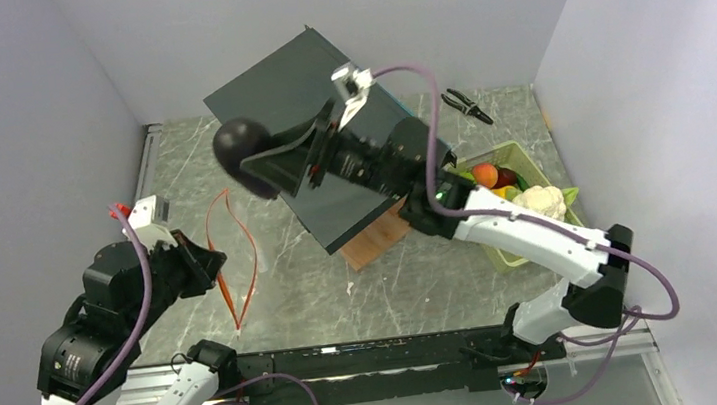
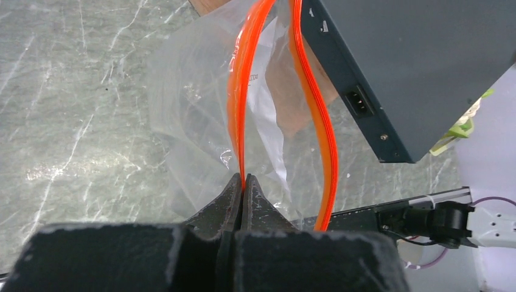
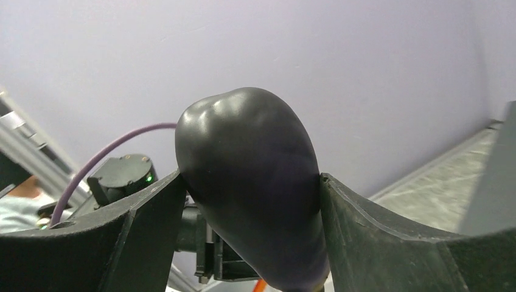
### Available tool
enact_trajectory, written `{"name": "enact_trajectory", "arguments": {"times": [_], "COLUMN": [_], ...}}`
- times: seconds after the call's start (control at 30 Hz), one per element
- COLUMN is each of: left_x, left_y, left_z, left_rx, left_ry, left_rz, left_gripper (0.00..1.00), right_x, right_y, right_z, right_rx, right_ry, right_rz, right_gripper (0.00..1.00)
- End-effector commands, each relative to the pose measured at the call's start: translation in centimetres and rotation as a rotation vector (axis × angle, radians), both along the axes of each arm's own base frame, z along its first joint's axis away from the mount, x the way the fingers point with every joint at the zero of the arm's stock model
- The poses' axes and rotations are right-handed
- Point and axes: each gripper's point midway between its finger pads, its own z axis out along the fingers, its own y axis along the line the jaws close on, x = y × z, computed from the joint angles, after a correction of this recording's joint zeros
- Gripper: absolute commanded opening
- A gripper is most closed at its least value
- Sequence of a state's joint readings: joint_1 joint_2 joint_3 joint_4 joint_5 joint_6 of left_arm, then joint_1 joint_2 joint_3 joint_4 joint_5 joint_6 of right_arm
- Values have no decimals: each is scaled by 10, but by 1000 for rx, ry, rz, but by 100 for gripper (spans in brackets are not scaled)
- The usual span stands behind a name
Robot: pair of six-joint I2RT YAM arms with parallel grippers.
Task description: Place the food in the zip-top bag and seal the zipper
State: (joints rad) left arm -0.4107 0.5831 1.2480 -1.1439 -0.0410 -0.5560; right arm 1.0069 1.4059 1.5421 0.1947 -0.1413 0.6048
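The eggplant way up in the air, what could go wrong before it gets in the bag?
The eggplant is smooth and round, so it might slip from the right gripper and fall. The left gripper pinches only one side of the zipper, leaving the bag mouth open, but the eggplant could still catch on it.

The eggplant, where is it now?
Top view: the eggplant is left of centre, held aloft in the right end effector, beside the dark box.
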Motion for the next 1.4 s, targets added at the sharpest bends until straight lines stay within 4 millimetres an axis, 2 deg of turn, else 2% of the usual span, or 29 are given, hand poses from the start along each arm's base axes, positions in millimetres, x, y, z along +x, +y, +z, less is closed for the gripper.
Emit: {"name": "enact_trajectory", "arguments": {"times": [0.0, 0.23, 0.47, 0.67, 0.93, 1.2, 1.37], "left_x": [-9, -17, -23, -22, -23, -25, -24], "left_y": [0, 3, 1, -1, 0, 9, 15], "left_z": [20, 34, 51, 60, 71, 71, 67], "left_rx": [-82, -133, -182, -211, -224, -194, -169], "left_ry": [-30, -60, -102, -120, -153, -189, -219], "left_rz": [22, 39, 33, 30, 28, 55, 68], "left_gripper": [0, 0, 0, 0, 0, 0, 0], "right_x": [-44, -70, -76, -81, -83, -72, -62], "right_y": [8, 36, 53, 57, 64, 64, 71], "right_z": [47, 21, -10, -37, -85, -129, -141], "right_rx": [302, 362, 328, 297, 133, -42, -165], "right_ry": [-124, -156, -157, -149, -146, -87, 26], "right_rz": [120, 184, 212, 229, 196, 86, -4], "right_gripper": [0, 0, 0, 0, 0, 0, 13]}}
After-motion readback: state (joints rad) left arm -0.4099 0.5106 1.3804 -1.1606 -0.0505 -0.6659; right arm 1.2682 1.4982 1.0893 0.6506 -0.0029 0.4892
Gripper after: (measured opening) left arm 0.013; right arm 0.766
